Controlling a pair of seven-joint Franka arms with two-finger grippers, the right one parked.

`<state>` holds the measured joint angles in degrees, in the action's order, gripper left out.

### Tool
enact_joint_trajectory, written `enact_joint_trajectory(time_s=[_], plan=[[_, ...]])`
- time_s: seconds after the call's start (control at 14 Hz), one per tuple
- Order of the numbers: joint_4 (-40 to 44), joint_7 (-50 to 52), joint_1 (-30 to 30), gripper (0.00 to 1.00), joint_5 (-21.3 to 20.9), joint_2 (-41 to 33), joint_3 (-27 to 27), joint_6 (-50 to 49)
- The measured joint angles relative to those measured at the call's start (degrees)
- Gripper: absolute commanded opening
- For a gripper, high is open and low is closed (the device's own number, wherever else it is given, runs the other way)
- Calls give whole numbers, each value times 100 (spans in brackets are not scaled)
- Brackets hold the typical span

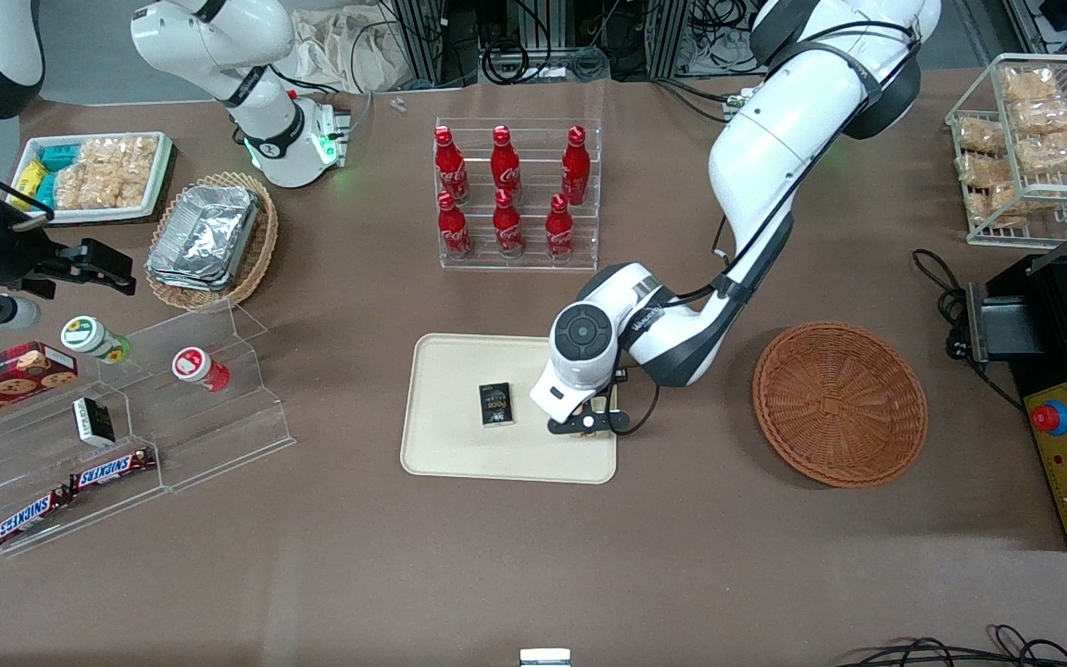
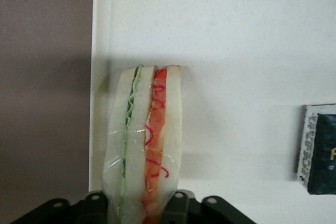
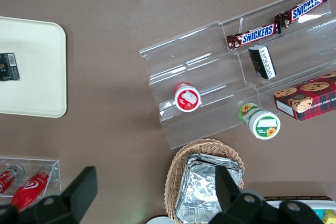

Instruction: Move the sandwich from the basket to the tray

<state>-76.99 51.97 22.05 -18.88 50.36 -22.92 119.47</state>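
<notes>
Placing step, late in the task by the look of it. Over the flat cream-beige rectangular tray with rounded corners (image 1: 459, 454), at its edge toward the working arm's end of the table, hangs the left arm's black two-finger gripper (image 1: 589, 424), low and close to the tray floor. Closed on the sandwich, a wrapped wedge of pale bread with green and red-orange filling (image 2: 147, 140): in the wrist view, held on edge between the jaws, filling stripes showing, free end reaching out over the tray's pale surface (image 2: 236, 51) just inside the rim. Cannot tell whether that end already rests on the tray or sits a touch above it; a shadow lies close beneath. Empty now, the round reddish-brown woven wicker basket (image 1: 839, 404), standing apart from the tray toward the working arm's end. On the tray too, a small black packet (image 1: 495, 404), near the gripper but clear of the sandwich. Next, probably: a short lowering until contact, then opening the jaws and lifting straight away. Worth minding: so near the rim, and standing on its narrow edge, likely to tip over on release, perhaps onto the rim rather than flat inside.
</notes>
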Motion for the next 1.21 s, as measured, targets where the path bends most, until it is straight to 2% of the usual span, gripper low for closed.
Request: enact_joint_trajectory(time_s=[0.29,0.57,0.86,1.07,1.21], plan=[[286,45,-26,100,0,-308,2,-211],[322,146,-300,100,86,-1386,-15,-1646],[-722,-153,-987,100,403,-2842,-107,-1846],[-1760,-667,-1350,100,886,-4070,-105,-1862],[-2117,-1147,-1705,100,1120,-4628,-90,-2047]])
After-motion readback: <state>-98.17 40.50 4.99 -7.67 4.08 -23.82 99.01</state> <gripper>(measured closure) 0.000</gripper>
